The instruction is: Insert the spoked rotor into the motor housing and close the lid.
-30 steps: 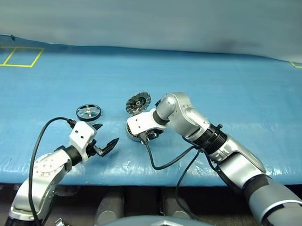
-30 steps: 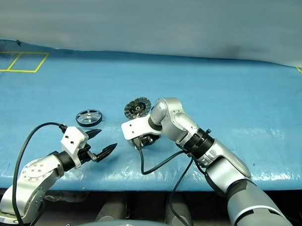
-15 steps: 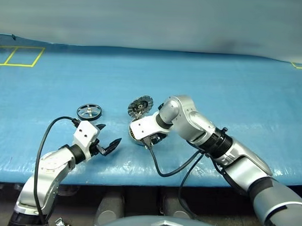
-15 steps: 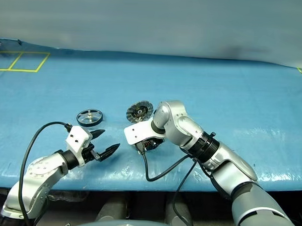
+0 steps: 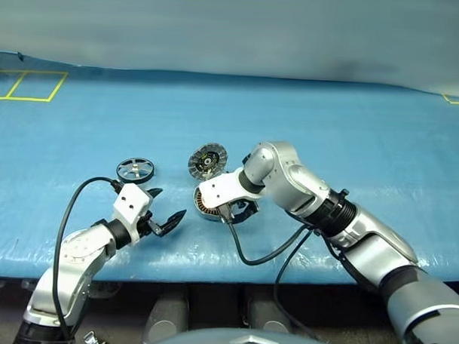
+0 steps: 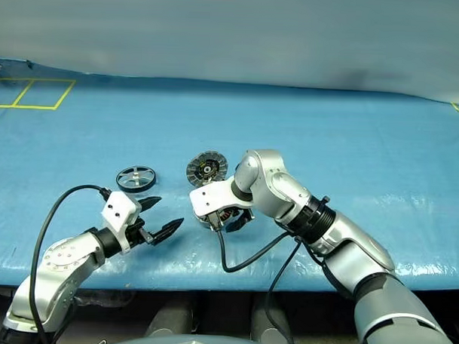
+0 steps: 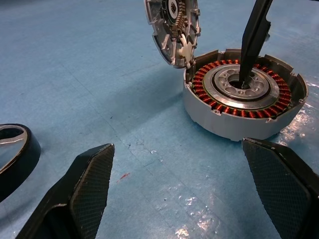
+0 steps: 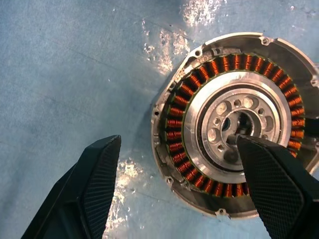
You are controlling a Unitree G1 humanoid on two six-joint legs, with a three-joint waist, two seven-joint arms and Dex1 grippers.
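The motor housing (image 7: pixel 234 117) lies on the blue mat with its copper windings and silver centre showing. Its lid (image 5: pixel 207 161) stands upright on the hinge at the housing's far side, inner face towards me. My right gripper (image 8: pixel 174 144) points steeply down over the housing (image 8: pixel 199 89) and is open: one finger (image 7: pixel 254 40) dips at the central hub, the other stands outside the rim. It holds nothing. The spoked rotor (image 5: pixel 134 169) lies flat to the left. My left gripper (image 5: pixel 168 204) hovers open and empty between rotor and housing.
The blue mat (image 5: pixel 329 123) covers the table, whose front edge (image 5: pixel 211 273) runs close to both arms. A yellow tape square (image 5: pixel 29 86) marks the far left corner. Black cables hang from both wrists near the front edge.
My right gripper's jaws have spread wider over the housing, and more of the windings now show beside it. The left arm and the rotor have stayed where they were.
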